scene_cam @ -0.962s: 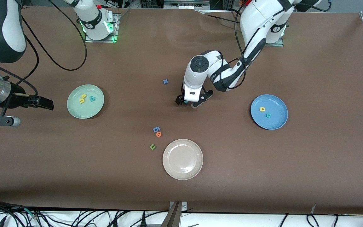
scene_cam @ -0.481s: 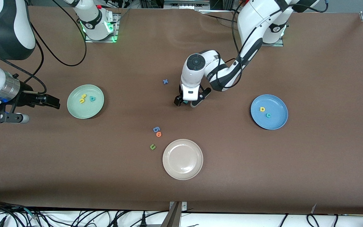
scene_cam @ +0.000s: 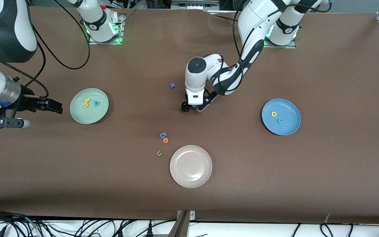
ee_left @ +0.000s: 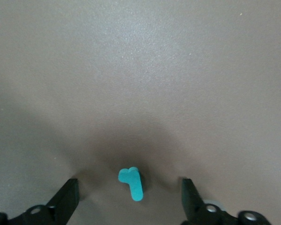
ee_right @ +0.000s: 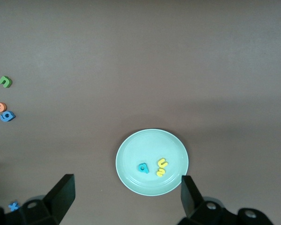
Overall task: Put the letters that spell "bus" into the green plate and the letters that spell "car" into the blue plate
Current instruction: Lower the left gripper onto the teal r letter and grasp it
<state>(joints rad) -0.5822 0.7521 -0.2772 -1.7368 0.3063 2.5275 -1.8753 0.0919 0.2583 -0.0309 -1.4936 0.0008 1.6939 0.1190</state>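
Green plate (scene_cam: 89,106): "bus" letters (scene_cam: 91,103) already in | blue plate (scene_cam: 281,117): yellow "a" (scene_cam: 274,114), teal "c" (scene_cam: 280,120) in | teal "r" (ee_left: 131,183) on table, straddled by spread left claw (scene_cam: 191,108) | right claw (scene_cam: 53,107) parked, spread, beside green plate

The only readable characters are the foam letters themselves. In the green plate (scene_cam: 89,106) lie a yellow "u" (scene_cam: 88,100), a yellow "s" (scene_cam: 85,105) and a teal "b" (scene_cam: 96,103). In the blue plate (scene_cam: 281,117) lie a yellow "a" (scene_cam: 274,114) and a teal "c" (scene_cam: 280,120). A thin teal "r" (ee_left: 131,182) lies flat on the brown table (scene_cam: 308,164). Also on the table are a blue "x" (scene_cam: 172,85), a blue letter (scene_cam: 163,135) that reads like a "b" or a "6", an orange "e" (scene_cam: 165,140) touching it, and an olive-green "u" (scene_cam: 159,153). Some dark print shows on the left arm's white casing, too small to read.
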